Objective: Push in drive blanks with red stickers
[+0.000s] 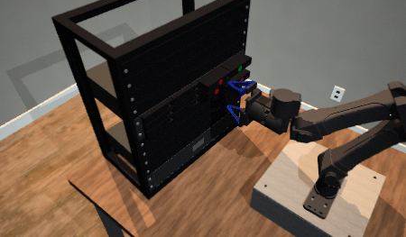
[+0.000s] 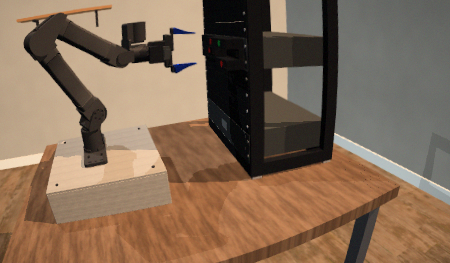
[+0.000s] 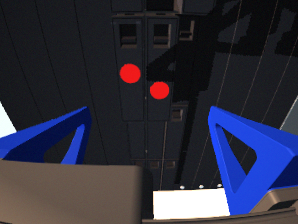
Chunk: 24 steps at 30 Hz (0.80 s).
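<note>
The black open-frame rack (image 1: 167, 77) stands on the wooden table and also shows in the exterior view (image 2: 265, 76). Near its upper front corner several drive blanks stick out a little. Two carry red stickers (image 1: 221, 81) (image 1: 216, 91) (image 1: 242, 78) and one carries a green sticker (image 1: 240, 68). In the wrist view two red stickers (image 3: 131, 74) (image 3: 160, 90) lie straight ahead. My gripper (image 1: 228, 95) is open and empty. Its blue fingers stand one above the other, a short gap in front of the red-sticker blanks (image 2: 195, 47), not touching them.
The arm's base sits on a pale wooden block (image 2: 107, 178) at the table's near side. The rack's other front panels are flush. A table edge (image 2: 320, 221) runs close behind the rack. A wall shelf (image 2: 65, 13) hangs behind the arm.
</note>
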### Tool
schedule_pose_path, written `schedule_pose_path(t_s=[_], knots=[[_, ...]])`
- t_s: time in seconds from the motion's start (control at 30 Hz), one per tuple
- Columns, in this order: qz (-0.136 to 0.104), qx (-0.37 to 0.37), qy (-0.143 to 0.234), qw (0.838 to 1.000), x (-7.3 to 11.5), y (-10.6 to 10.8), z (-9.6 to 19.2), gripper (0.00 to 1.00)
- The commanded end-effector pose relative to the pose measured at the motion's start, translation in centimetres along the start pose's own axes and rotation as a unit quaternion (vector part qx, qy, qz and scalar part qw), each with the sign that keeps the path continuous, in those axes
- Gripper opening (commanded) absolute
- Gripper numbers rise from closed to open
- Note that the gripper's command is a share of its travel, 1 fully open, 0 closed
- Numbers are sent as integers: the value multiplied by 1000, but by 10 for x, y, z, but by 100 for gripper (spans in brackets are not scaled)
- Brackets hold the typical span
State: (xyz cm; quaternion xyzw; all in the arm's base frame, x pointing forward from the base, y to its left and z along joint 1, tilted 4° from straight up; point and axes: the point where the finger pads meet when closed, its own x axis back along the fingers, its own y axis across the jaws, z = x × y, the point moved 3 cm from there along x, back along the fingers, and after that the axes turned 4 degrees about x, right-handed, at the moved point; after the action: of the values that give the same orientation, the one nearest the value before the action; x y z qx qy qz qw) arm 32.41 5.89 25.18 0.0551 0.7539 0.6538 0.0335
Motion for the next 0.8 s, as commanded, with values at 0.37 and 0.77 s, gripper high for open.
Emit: schedule_pose_path(t_s=[0.37, 0.77], knots=[[1, 2, -2, 1000, 2, -6, -33, 100], [-4, 0, -2, 1000, 1, -9, -82, 100]])
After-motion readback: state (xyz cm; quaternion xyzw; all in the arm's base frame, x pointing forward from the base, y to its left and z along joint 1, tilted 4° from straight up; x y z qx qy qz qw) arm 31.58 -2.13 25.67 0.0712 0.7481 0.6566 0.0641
